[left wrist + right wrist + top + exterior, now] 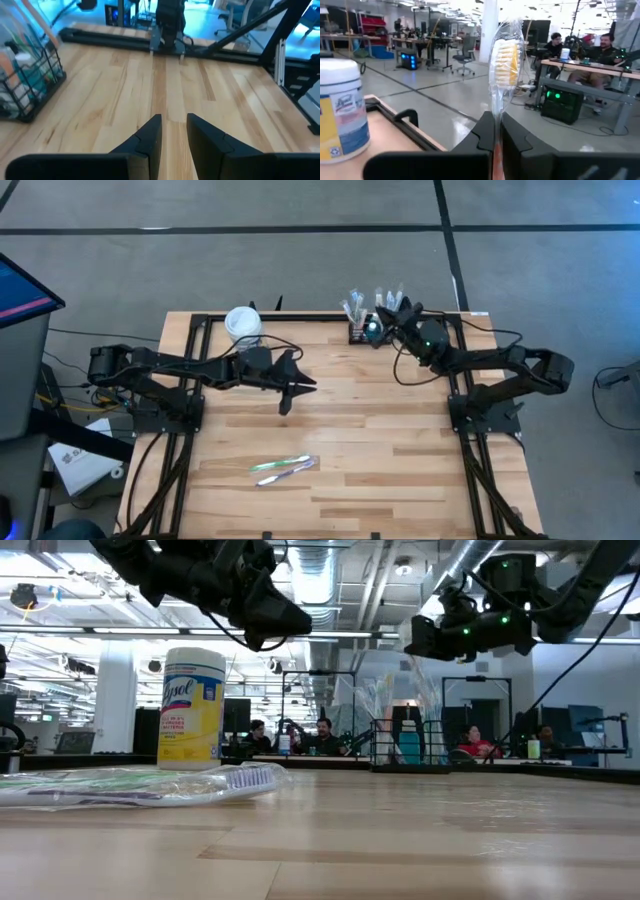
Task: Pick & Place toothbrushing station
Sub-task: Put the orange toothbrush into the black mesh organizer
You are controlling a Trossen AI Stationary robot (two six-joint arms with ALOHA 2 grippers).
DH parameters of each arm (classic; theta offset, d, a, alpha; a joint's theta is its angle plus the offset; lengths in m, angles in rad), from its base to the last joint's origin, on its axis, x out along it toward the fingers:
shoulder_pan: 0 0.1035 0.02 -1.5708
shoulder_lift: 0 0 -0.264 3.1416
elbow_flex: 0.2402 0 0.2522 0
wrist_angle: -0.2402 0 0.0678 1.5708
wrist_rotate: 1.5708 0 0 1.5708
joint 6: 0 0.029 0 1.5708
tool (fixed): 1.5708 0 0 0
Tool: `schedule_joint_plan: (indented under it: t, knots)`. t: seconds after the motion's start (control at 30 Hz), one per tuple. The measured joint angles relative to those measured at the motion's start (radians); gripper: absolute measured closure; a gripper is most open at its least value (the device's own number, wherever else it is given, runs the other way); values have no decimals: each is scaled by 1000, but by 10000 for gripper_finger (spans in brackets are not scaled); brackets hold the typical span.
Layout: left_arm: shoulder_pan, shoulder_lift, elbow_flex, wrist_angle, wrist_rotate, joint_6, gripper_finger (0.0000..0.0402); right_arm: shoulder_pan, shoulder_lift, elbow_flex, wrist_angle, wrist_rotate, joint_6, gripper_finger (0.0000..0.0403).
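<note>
Carefully now: my right hand (385, 320) is pinched shut on a wrapped toothbrush (504, 60), above the toothbrushing station (362, 330) at the tabletop's (400, 470) far edge. My grip is thin; the slick wrapper could slip, or the brush could snag its neighbours.

My left hand (290, 385) waits, slightly parted, empty.

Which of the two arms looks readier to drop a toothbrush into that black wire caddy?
The right one: its gripper already pinches a wrapped toothbrush right above the caddy. The left gripper hovers empty mid-table.
</note>
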Motion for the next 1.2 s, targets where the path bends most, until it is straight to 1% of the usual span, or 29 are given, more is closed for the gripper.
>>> schedule_joint_plan:
  t: [0.13,0.23,0.33,0.53,0.67,0.77,1.03,1.1,1.2]
  knots:
    - [0,0,0,15,0,0,316,-34,0,-3,13,0,1,403]
    - [0,0,0,15,0,0,316,-68,0,-24,56,1,4,403]
    - [0,0,0,14,0,0,316,-101,0,-66,119,-4,35,403]
    - [0,0,0,15,0,18,316,-129,0,-118,262,-7,36,403]
    - [0,0,-1,19,0,19,316,-146,20,-120,270,-4,46,403]
    - [0,0,-1,20,0,18,316,-157,68,-120,307,-7,63,403]
    - [0,0,-1,23,0,19,316,-169,265,-120,583,-10,58,403]
    - [0,0,-1,23,0,18,316,-174,303,-120,620,-10,65,403]
    - [0,0,-1,23,0,19,316,-174,330,-120,620,-10,81,403]
